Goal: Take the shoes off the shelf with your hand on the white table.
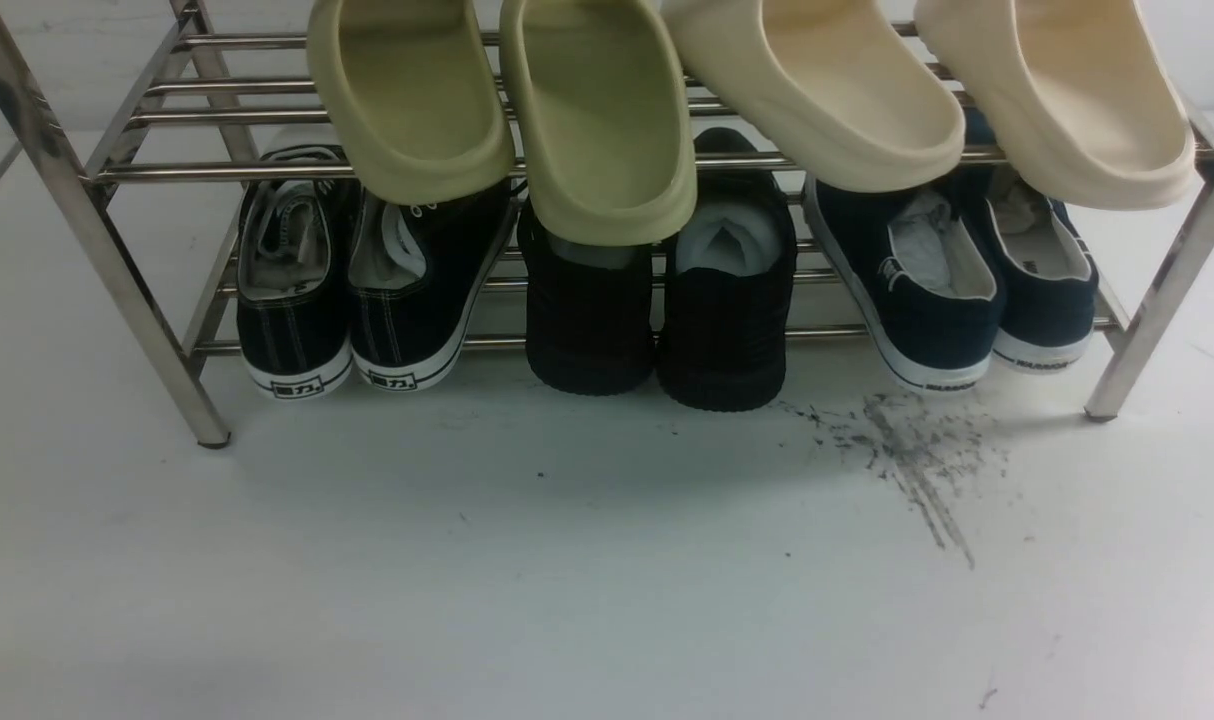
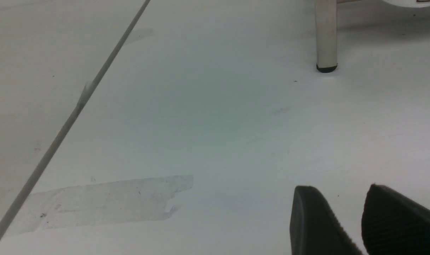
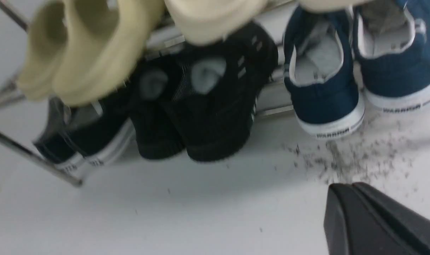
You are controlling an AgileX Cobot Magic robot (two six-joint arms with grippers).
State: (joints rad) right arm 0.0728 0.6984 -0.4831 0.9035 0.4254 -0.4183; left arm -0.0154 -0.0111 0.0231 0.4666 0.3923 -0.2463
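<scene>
front view: two navy shoes [image 1: 942, 335], one shelf [image 1: 187, 173]

Front camera is looking forward from the robot's side, sitting close on the shelf [image 1: 147, 175]. Left wrist camera is skimming low over the white table [image 2: 215, 124], catching one shelf leg [image 2: 326, 35]. Right wrist camera is facing the navy shoes [image 3: 321, 92] and scuff marks [image 3: 356, 159], sharing both with front.

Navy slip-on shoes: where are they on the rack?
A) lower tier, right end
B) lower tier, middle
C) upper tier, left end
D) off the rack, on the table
A: the navy shoes sit under the cream slides at the right end of the lower tier of the rack.
</scene>
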